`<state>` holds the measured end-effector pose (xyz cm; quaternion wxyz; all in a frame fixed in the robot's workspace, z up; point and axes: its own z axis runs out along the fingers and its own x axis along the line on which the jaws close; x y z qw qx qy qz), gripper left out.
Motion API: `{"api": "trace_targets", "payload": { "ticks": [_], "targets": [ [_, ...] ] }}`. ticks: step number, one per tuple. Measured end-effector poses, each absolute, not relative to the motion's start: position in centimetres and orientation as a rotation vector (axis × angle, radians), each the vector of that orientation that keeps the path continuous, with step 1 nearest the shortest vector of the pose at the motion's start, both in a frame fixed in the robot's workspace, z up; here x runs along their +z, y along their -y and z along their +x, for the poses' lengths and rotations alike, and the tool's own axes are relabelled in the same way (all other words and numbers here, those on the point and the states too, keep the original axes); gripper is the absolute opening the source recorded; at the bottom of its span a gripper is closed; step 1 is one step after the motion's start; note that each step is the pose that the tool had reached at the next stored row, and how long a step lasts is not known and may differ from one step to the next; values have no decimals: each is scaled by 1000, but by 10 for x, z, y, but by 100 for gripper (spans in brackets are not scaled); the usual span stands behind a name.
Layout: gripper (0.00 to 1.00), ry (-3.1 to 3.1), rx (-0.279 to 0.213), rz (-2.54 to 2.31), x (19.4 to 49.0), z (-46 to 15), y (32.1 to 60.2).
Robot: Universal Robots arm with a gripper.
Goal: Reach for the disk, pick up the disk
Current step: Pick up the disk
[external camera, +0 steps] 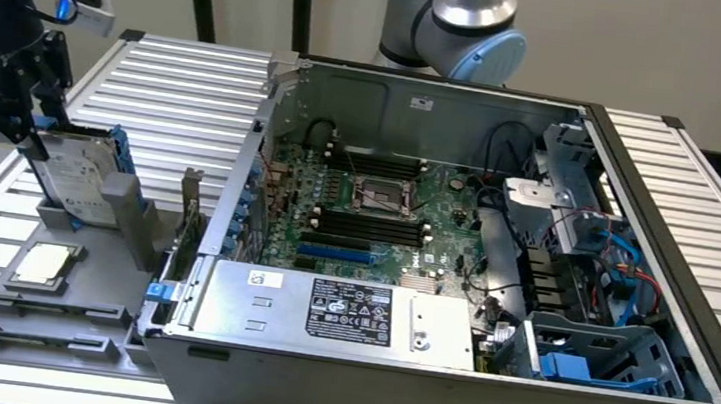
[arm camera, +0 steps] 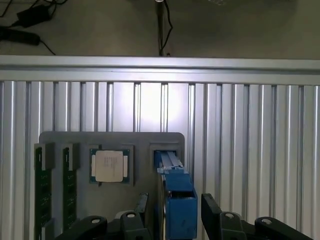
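Wrist view: disk (arm camera: pixel 175 202), seen edge-on, standing upright in its slot in the gray holder (arm camera: pixel 112 142), blue rail facing the camera. Gripper (arm camera: pixel 175 210): spread wide, 2 fingers (arm camera: pixel 142 206) flanking the disk, 1 on each side, with a gap visible on both; nothing gripped.

Exterior view: the disk stands at that view's left, upright in the holder and beside the open computer case (external camera: pixel 448 397). The claw is down over its top edge.

Step in hand, by judgement: end of the reach, grasp not yet made. To do it well:
- Keep the disk centred between the fingers so both pads meet its flat faces together.
- Close on the metal faces rather than on the plastic rail.
- Draw straight along the slot, since a tilt could jam the disk against the holder walls or drag the holder along.

Also in the holder: square chip (arm camera: pixel 109 166) in the neighbouring recess; 2 memory sticks (arm camera: pixel 42 190) further over.

Not made out:
- How far down the disk's faces the fingertips reach, cut off at the picture edge.
- Slot bottom, hidden.
- Label text, too small.
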<state>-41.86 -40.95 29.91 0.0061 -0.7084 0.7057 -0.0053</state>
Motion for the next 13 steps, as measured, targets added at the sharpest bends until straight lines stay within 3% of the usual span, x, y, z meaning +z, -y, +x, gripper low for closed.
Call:
{"api": "trace_targets", "payload": {
  "ticks": [5,13],
  "targets": [
    [54,-2195,-47,-2203,297,-424,409],
    [54,-2197,-45,-2200,296,-425,409]
  ]
}}
